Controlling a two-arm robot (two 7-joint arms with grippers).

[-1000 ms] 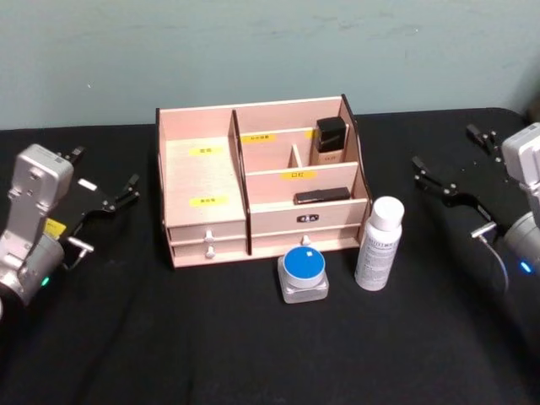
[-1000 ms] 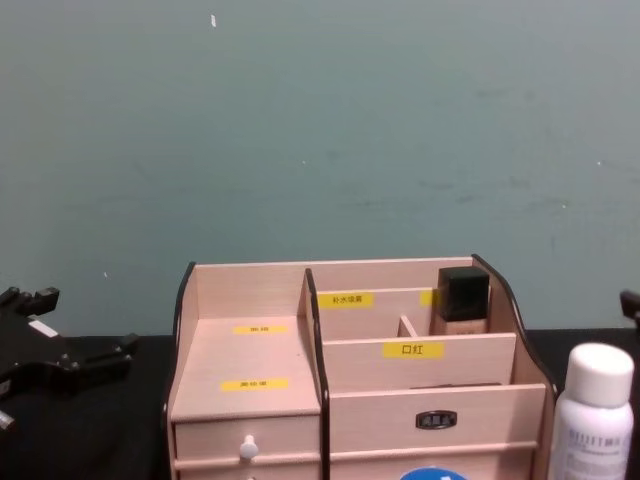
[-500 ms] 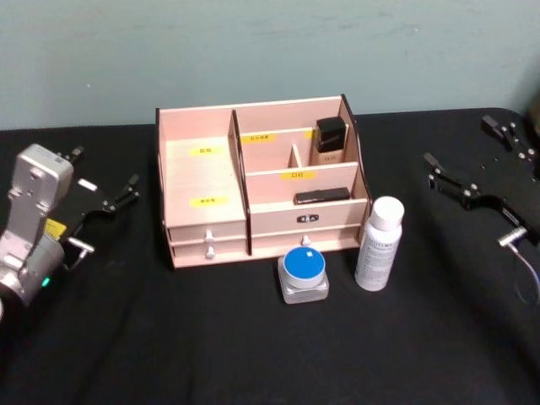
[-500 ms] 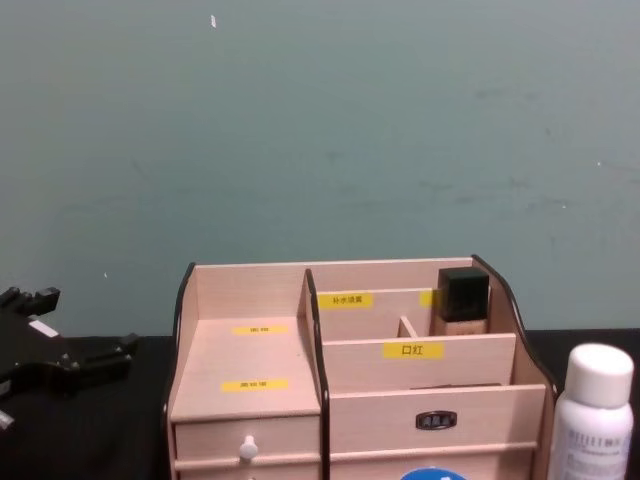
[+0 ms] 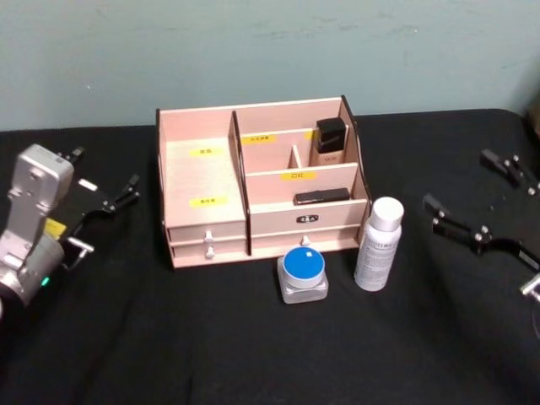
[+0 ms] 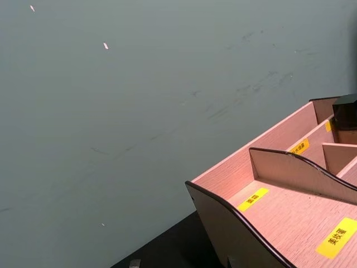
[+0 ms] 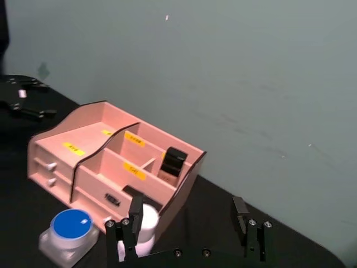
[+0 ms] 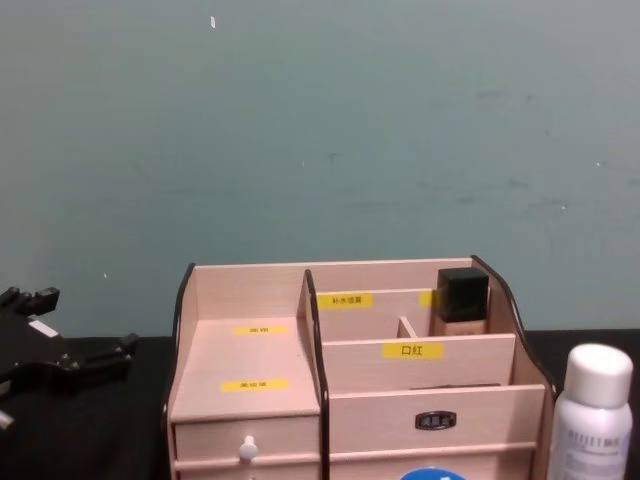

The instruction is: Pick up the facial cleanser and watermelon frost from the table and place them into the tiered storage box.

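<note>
On the black table [image 5: 211, 337]: the tiered storage box [image 5: 207, 181] stood at the middle, its drawers facing the robot and its taller back tiers toward the teal wall [image 5: 253, 42].
White bottle [image 5: 377, 245]: upright on the cloth with a white cap, just beside the box's front right corner and outside every compartment.
Blue-lidded jar [image 5: 303, 274]: it sat on the table in front of the box's lower drawer, near the bottle's left side but apart from it.
Box contents: a dark-capped bottle [image 5: 330, 139] stood upright in the rear right compartment, and a flat dark item [image 5: 321, 196] lay in the compartment just ahead of it; the stepped left side was bare except for its yellow labels.
Right gripper [image 5: 461, 180]: to the right of the white bottle and well apart from it, jaws spread wide with nothing between them; the right wrist view looked past the fingers toward the bottle, jar and box.
Left gripper [image 5: 103, 170]: left of the box, near its side wall, jaws also spread and holding nothing.
</note>
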